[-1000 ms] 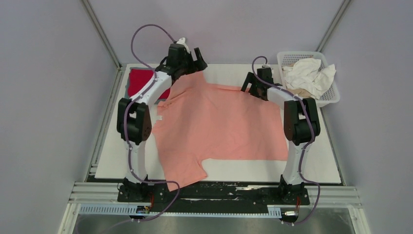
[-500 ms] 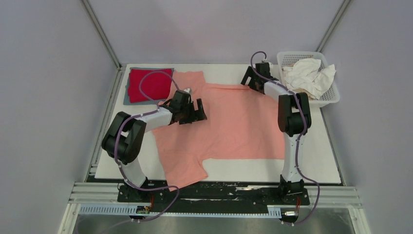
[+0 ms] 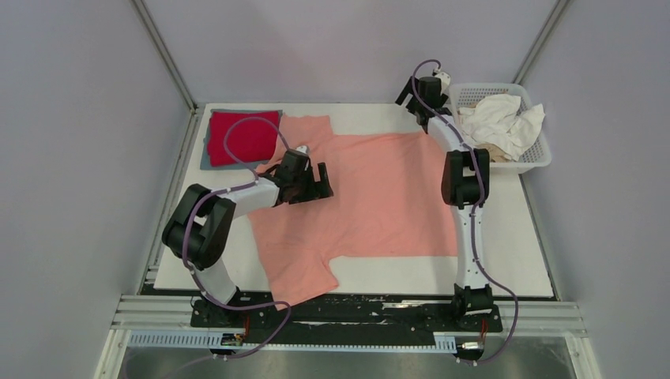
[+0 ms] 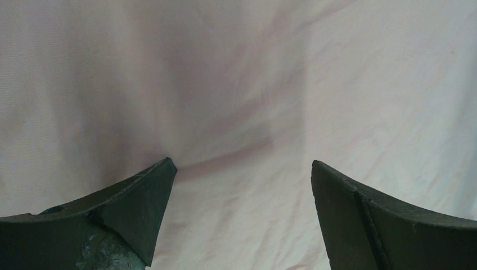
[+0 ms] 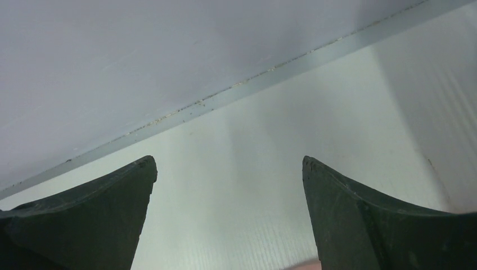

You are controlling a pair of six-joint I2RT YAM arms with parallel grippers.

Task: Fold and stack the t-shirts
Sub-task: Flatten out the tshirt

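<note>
both grippers stand with jaws wide apart, holding nothing. your left gripper (image 4: 241,166) hangs low over the pink shirt (image 3: 379,197), which lies spread flat across the middle of the table (image 3: 506,245). your right gripper (image 5: 229,162) faces bare table by the back wall, beside the basket (image 3: 537,162). a red shirt (image 3: 243,136) sits folded on a grey-blue shirt (image 3: 207,162) at the far left corner. the first fold looks due: you need a pinch on a sleeve or the hem.
</note>
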